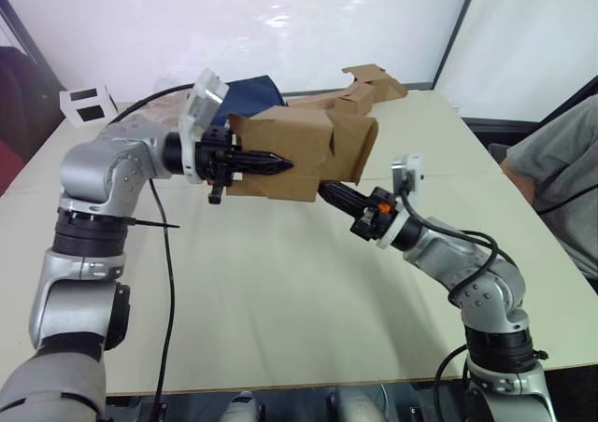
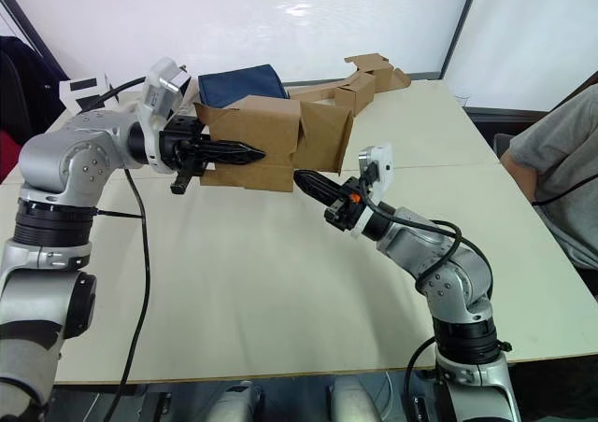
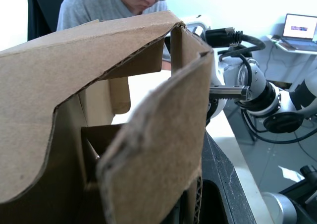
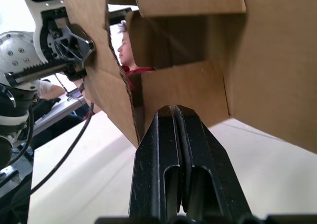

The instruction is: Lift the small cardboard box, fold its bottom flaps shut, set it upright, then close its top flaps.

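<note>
Left eye view: the small cardboard box (image 1: 299, 153) is being held in the air above the table (image 1: 280, 291), lying on its side with its long axis running across the robot's front. The left gripper (image 1: 264, 164) is clamping the near wall at the box's left end, fingers pointing right. The right gripper (image 1: 338, 195) is reaching up from below, its tip touching or just beneath the box's lower right corner. The bottom flaps (image 1: 353, 147) at that end are standing loose, not yet folded.

Right eye view: the same arrangement. Behind the box, a dark blue bag (image 2: 241, 84) and a cluster of cardboard pieces (image 2: 360, 81) are lying on the table; a seated person (image 2: 561, 161) is at the right edge.

Left wrist view: the box interior is showing empty, with nothing lying inside.

Right wrist view: the right gripper's fingers (image 4: 163, 159) are pressed together, holding nothing, pointing up at the open end directly ahead.

Judgement: the right arm is nearer the loose flaps; pushing them calls for a short advance upward and to the left.
</note>
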